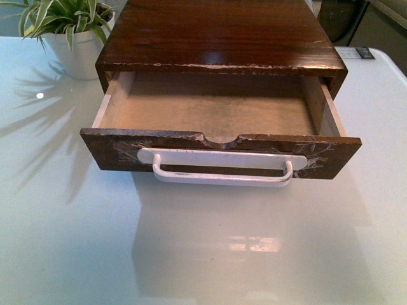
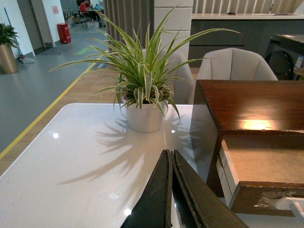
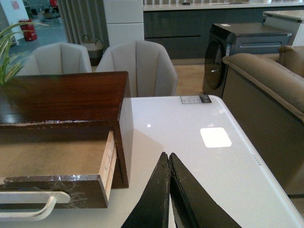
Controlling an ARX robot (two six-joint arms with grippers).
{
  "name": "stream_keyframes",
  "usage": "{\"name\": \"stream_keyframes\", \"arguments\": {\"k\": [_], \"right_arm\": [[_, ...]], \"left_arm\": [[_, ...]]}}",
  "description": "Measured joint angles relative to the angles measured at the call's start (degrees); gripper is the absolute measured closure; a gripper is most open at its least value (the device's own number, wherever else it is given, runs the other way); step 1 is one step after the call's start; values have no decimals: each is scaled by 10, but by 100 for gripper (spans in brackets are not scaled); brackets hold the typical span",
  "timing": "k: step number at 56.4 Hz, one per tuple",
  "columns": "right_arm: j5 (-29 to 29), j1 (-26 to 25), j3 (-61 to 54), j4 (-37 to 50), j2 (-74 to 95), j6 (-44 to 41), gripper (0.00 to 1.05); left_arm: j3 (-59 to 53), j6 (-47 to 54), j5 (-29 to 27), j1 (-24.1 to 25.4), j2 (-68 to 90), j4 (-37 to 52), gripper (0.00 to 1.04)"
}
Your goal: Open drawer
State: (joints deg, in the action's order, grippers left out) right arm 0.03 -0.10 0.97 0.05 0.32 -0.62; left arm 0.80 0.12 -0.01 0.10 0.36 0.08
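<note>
The dark-brown wooden drawer (image 1: 121, 152) stands pulled out of its dark wooden case (image 1: 216, 38), showing a pale empty interior. Its front carries a long white bar handle (image 1: 222, 173) held with clear tape and has a half-round notch in the top edge. Neither gripper shows in the front view. My left gripper (image 2: 171, 154) is shut and empty over the white table, left of the drawer (image 2: 261, 166). My right gripper (image 3: 168, 156) is shut and empty over the table, right of the drawer (image 3: 57, 164).
A potted spider plant (image 1: 70, 25) in a white pot stands at the back left of the glossy white table (image 1: 203, 254); it also shows in the left wrist view (image 2: 145, 90). Grey chairs (image 3: 137, 66) and a sofa (image 3: 266, 95) stand beyond the table.
</note>
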Motion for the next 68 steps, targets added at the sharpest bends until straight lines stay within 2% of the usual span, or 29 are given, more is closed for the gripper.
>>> {"name": "stream_keyframes", "arguments": {"k": [6,9,14,22,34,36,68], "right_arm": [[0,0,0,0,0,0,103],[0,0,0,0,0,0,99],[0,0,0,0,0,0,83],[0,0,0,0,0,0,46],[0,0,0,0,0,0,12],[0,0,0,0,0,0,7],[0,0,0,0,0,0,9]], "left_arm": [[0,0,0,0,0,0,103],[0,0,0,0,0,0,94],[0,0,0,0,0,0,79],[0,0,0,0,0,0,42],[0,0,0,0,0,0,7],[0,0,0,0,0,0,8],[0,0,0,0,0,0,8]]}}
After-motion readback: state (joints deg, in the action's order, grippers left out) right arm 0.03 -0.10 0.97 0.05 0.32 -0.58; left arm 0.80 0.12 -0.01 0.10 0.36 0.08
